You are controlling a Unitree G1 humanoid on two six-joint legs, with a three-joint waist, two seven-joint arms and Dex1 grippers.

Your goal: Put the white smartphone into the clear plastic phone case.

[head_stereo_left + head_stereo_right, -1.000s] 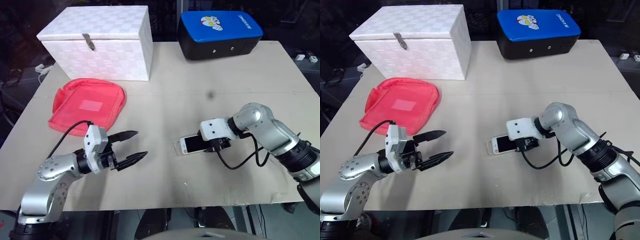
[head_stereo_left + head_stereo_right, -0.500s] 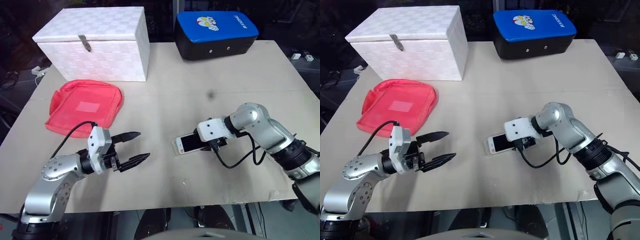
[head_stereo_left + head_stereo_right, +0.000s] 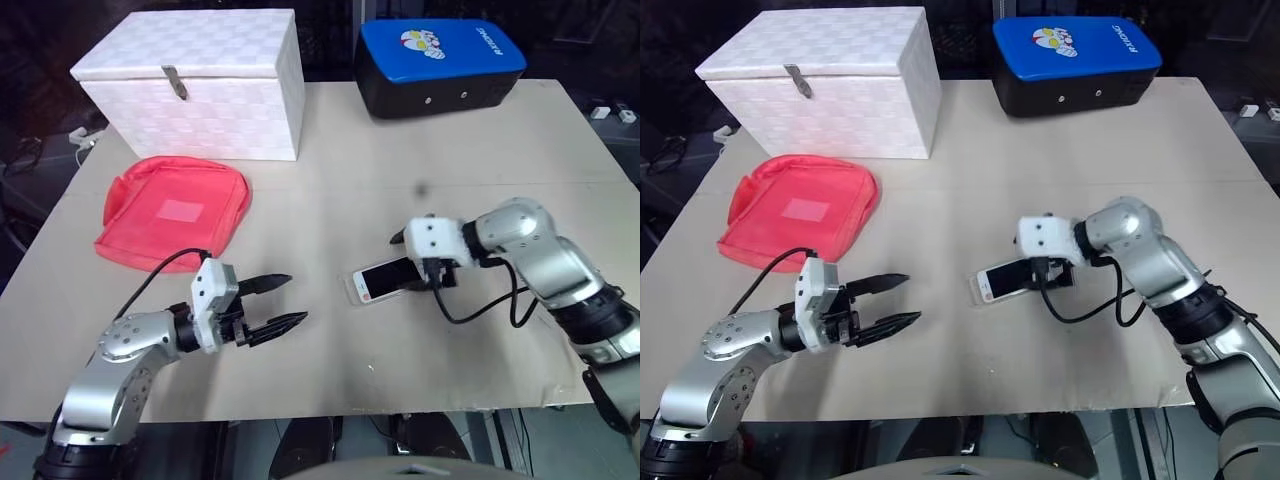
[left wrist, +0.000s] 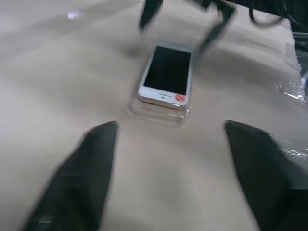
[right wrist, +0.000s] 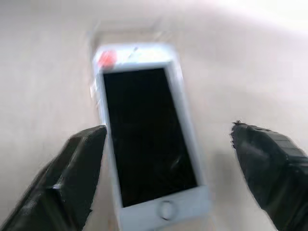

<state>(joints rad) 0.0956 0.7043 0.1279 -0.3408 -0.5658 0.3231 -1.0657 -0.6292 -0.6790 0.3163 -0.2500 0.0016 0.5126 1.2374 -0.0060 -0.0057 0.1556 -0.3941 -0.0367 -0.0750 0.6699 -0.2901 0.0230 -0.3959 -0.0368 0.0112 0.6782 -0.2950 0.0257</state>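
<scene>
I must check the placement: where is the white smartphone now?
In the head views, the white smartphone lies screen up on the clear plastic phone case, right of the table's middle, just below the open right gripper.

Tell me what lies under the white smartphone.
The clear plastic phone case lies beneath the white smartphone, its edge protruding past one end. The case's remainder is covered by the phone.

A white box (image 3: 200,80) with a metal clasp stands at the table's (image 3: 330,210) far left. To its right, at the far edge, sits a blue-topped black case (image 3: 440,65). A red pouch (image 3: 175,212) lies flat just in front of the box, on the left.
</scene>
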